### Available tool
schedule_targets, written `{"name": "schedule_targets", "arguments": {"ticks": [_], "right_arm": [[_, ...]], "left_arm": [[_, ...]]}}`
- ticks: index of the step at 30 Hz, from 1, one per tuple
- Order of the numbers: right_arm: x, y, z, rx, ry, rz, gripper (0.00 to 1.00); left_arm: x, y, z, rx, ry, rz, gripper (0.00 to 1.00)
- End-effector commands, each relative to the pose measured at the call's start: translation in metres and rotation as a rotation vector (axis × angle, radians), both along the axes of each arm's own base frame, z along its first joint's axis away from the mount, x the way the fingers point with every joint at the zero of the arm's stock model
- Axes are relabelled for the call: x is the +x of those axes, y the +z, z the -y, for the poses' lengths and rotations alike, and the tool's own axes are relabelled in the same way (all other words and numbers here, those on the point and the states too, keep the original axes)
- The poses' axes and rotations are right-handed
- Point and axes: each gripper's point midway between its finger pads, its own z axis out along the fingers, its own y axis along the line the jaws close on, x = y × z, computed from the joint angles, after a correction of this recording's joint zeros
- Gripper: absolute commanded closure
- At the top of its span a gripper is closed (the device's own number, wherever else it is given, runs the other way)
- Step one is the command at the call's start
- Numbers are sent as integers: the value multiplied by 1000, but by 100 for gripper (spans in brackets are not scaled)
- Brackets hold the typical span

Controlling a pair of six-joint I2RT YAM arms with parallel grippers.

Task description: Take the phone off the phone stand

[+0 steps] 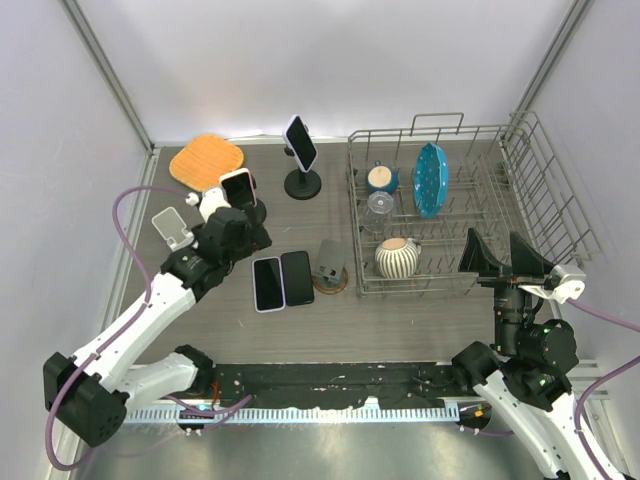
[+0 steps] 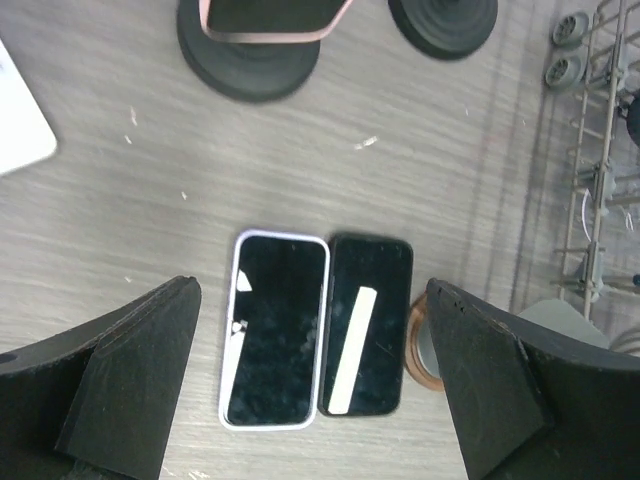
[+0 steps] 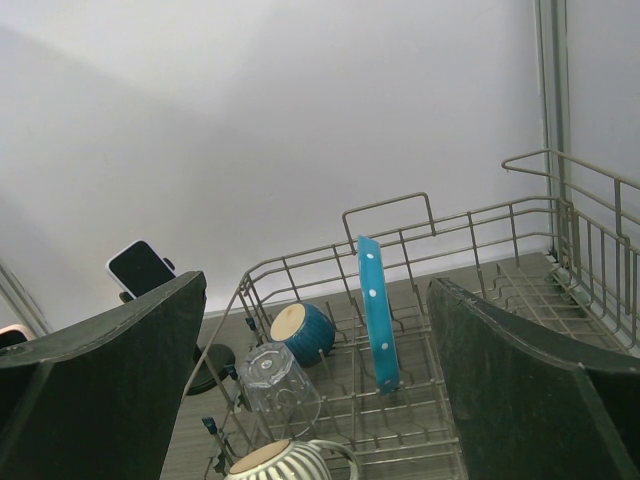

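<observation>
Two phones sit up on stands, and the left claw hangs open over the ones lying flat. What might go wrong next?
The open left gripper hangs right over the white-cased phone and black phone lying side by side; dropping low might scrape or shove them. The pink-cased phone perches on a round-based stand, so an off-centre pull may topple it. The neighbouring stand looks near enough to get bumped.

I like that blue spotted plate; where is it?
The plate stands on edge in the dish rack, right side of the top view, beside the blue pot.
</observation>
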Motion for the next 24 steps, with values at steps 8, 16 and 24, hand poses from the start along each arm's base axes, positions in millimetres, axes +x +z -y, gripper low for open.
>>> {"name": "schedule_targets", "arguments": {"ticks": [8, 16, 24], "right_arm": [[-8, 16, 4, 23, 5, 47, 2], [-7, 15, 3, 23, 5, 46, 2], [-8, 15, 4, 25, 3, 46, 2]], "left_arm": [[41, 83, -25, 335, 131, 152, 0], [76, 97, -25, 412, 240, 214, 0], [98, 108, -30, 449, 317, 268, 0]]}}
